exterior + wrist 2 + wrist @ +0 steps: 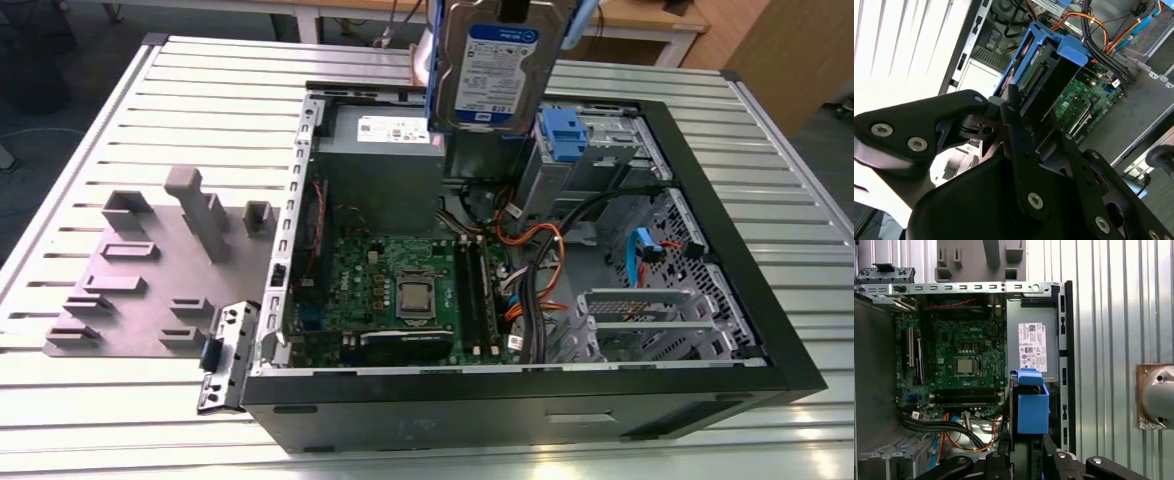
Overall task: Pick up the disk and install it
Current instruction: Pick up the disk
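Observation:
The disk [497, 65], a silver-grey drive with a white-and-blue label clipped in a blue carrier frame, hangs upright in the air above the back of the open computer case [721, 300]. In the exterior view it is over the grey power supply [387, 135] and next to the drive bay with a blue bracket [563, 135]. My gripper [1031, 117] is shut on the disk [1041, 75], with a black finger on each flat side. In the first wrist view the blue carrier's edge [1032, 407] stands out from my gripper [1026, 457], above the power supply [1032, 347].
Inside the case lie the green motherboard [400, 290], bundles of black and orange cables [547, 250] and a metal cage [641, 325]. A grey fixture plate with upright blocks [147, 270] sits on the slatted table at the exterior view's left. A metal latch piece [227, 355] lies beside the case.

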### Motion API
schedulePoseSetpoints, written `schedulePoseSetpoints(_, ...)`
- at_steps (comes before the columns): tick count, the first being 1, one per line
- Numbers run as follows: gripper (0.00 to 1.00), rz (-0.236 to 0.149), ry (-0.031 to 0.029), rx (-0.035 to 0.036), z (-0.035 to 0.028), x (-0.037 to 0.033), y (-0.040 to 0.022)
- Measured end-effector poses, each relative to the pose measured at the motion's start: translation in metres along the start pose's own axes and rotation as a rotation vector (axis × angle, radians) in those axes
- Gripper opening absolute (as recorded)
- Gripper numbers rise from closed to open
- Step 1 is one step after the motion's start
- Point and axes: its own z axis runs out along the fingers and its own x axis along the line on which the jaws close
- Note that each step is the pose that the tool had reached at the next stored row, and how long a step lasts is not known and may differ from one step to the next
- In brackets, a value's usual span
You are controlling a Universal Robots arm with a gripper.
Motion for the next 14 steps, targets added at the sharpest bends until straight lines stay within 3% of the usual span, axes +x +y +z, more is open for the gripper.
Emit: schedulePoseSetpoints(14,0.35,0.0,0.0,0.0,-0.0007,0.0185,-0.0008)
